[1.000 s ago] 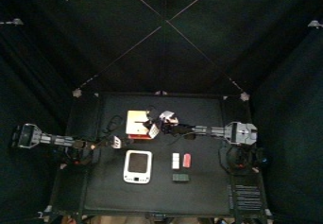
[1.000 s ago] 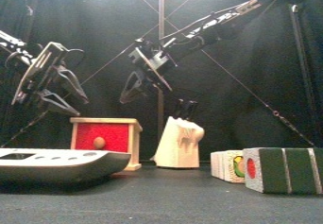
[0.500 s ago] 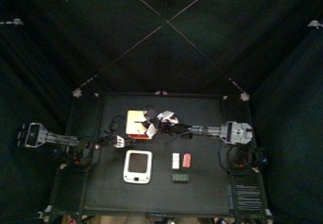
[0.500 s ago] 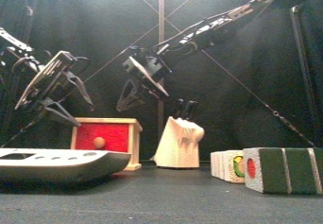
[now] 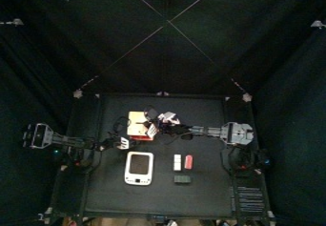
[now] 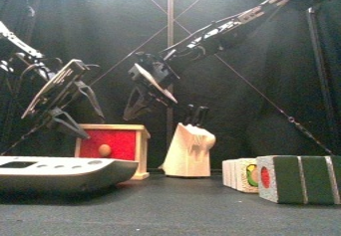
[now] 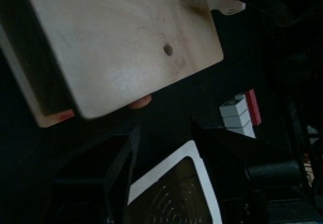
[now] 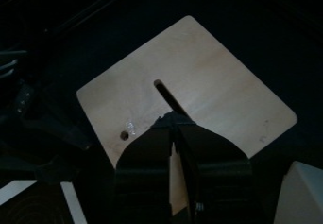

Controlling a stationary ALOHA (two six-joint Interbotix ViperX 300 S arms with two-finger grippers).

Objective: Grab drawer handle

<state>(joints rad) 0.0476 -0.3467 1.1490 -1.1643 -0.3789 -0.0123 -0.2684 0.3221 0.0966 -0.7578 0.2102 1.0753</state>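
The drawer (image 6: 111, 143) stands at the left of the table, a small box with a red front and a round knob handle (image 6: 107, 149); from above its top (image 5: 136, 128) is plain pale wood. My left gripper (image 6: 60, 120) hangs open and wide just above and left of the drawer's front. The left wrist view shows the drawer's pale top (image 7: 113, 48) close below, with the knob (image 7: 142, 102) at its edge. My right gripper (image 6: 142, 105) hovers over the drawer's right end with its jaws nearly together. Its wrist view looks down on the pale top (image 8: 190, 81).
A pale knife block (image 6: 190, 148) stands right of the drawer. A white tabletop device (image 6: 54, 172) lies in front near the table's edge. Several small cubes (image 6: 286, 177) sit at the front right. Black curtains surround the table.
My left gripper has moved right toward the drawer and spread its jaws a little wider. The right gripper has stayed almost still above the drawer.
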